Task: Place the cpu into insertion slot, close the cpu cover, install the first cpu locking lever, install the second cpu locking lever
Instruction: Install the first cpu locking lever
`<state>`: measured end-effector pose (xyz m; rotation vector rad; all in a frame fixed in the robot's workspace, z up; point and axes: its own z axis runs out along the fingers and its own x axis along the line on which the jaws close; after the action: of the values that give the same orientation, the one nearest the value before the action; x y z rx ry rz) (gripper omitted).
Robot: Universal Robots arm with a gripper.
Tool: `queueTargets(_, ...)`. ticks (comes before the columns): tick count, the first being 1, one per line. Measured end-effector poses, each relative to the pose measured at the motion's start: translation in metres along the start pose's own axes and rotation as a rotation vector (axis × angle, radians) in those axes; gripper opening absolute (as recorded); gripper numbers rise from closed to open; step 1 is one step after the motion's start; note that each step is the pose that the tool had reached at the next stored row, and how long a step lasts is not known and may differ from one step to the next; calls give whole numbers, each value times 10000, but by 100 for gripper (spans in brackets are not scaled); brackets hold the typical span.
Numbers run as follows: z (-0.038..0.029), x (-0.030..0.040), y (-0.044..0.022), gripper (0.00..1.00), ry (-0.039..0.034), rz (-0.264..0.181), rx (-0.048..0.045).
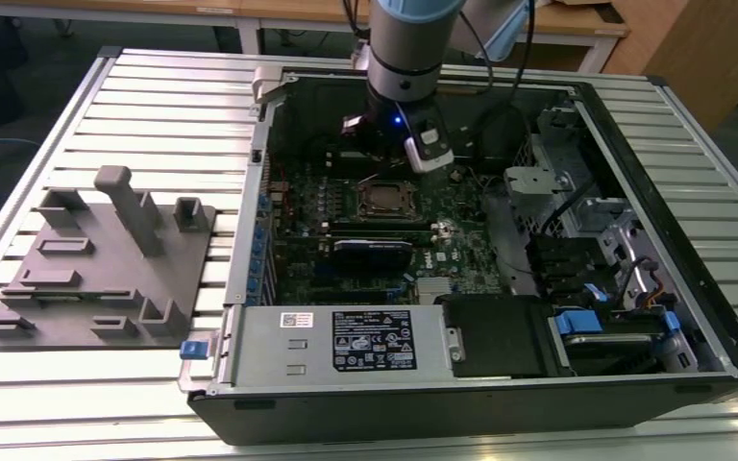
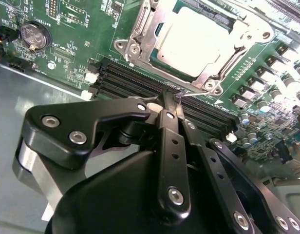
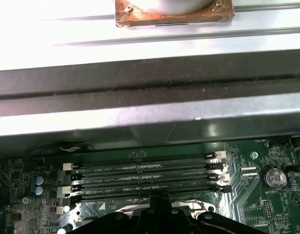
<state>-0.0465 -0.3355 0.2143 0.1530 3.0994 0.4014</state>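
Observation:
The cpu lies flat in the insertion slot of the green motherboard, its dull silver top showing through the window of the cpu cover, which is folded down over it. My gripper hangs just beside the slot, over the black memory slots, with its black fingers pressed together. A thin wire locking lever runs along the slot's near edge and ends right at the fingertips; I cannot tell if it is pinched. In the exterior view the gripper sits just behind the slot.
The open computer case lies on a slatted table. A power supply box stands at the front, a drive cage at the exterior view's right, a grey fixture at its left. Memory slots and a coin battery flank the socket.

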Motion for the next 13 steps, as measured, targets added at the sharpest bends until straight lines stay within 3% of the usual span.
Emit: queueTargets(13,20,-6,24,10,-16,47,36)
